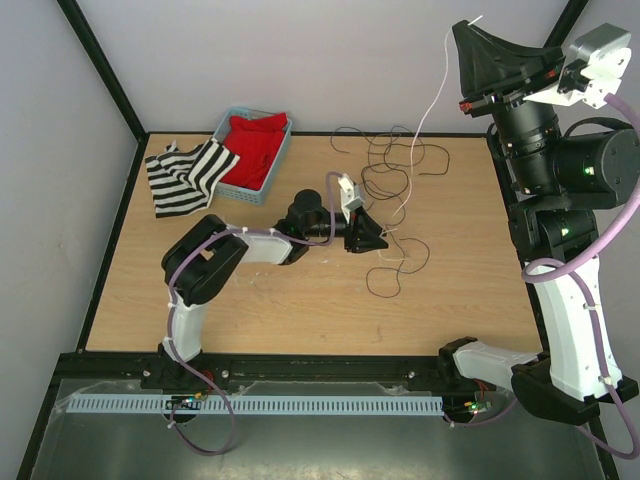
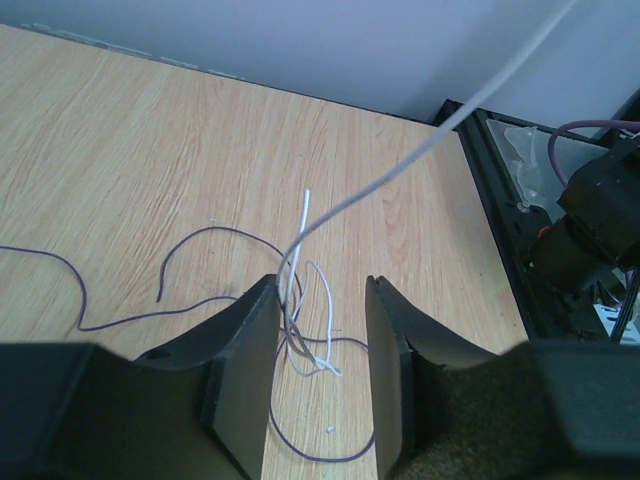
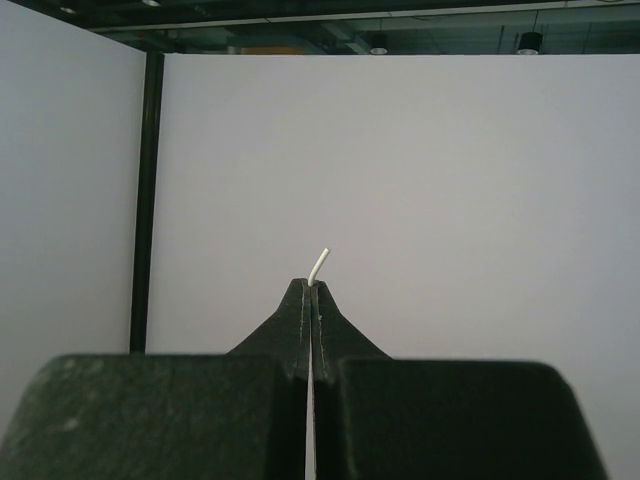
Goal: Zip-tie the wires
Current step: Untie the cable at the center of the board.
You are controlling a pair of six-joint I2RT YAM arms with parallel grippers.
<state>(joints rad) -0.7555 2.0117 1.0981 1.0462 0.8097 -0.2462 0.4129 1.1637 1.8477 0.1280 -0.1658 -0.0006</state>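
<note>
Thin dark and pale wires (image 1: 385,170) curl in loops on the wooden table, right of centre. My left gripper (image 1: 368,238) is low over them, open. In the left wrist view its jaws (image 2: 320,285) straddle a small bunch of the strands (image 2: 300,340), which lies against the left finger (image 2: 240,370). A short straight white piece (image 2: 305,215) stands up from that bunch; I cannot tell whether it is a zip tie. My right gripper (image 1: 462,30) is raised high at the back right, shut on one long pale strand (image 1: 432,100) that runs down to the bunch; its tip pokes out of the jaws (image 3: 313,285).
A blue basket (image 1: 245,111) with red cloth stands at the back left, with a striped black-and-white cloth (image 1: 185,175) beside it. A black frame rail (image 1: 500,190) borders the table's right edge. Purple arm cables hang along both arms.
</note>
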